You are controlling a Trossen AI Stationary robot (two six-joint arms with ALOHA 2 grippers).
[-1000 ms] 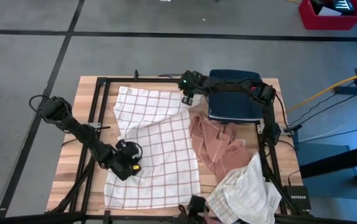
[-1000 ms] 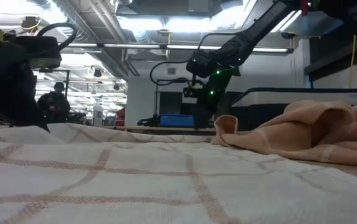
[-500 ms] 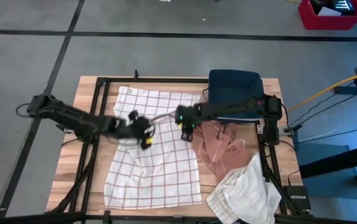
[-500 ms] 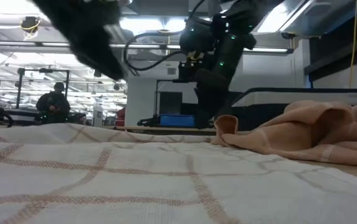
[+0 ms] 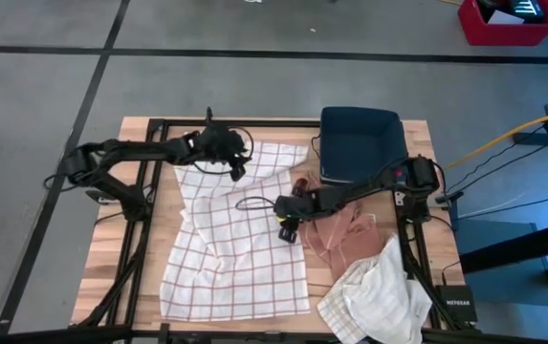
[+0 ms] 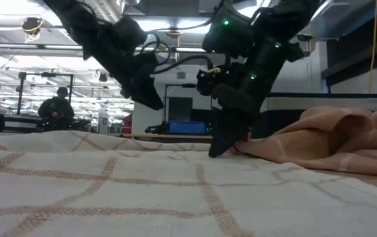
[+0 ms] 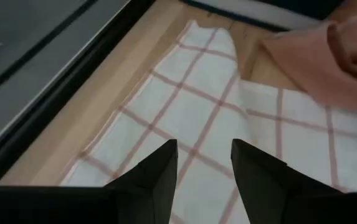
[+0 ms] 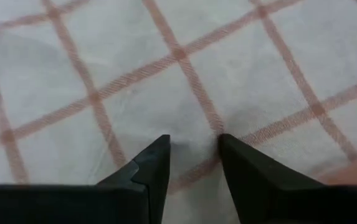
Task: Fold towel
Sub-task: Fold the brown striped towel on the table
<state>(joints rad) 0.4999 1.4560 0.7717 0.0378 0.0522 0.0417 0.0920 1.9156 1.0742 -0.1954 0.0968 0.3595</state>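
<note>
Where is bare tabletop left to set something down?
Bare wood shows left of the checked towel and in a strip right of the navy bin. The right half is crowded: pink cloth, white cloth.

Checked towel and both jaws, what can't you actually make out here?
- Checked towel: near edge cut off by low view's bottom.
- Right gripper: high view can't show whether its tips touch the cloth.
- Blue bin: contents not visible; low view blocked by right arm.
</note>
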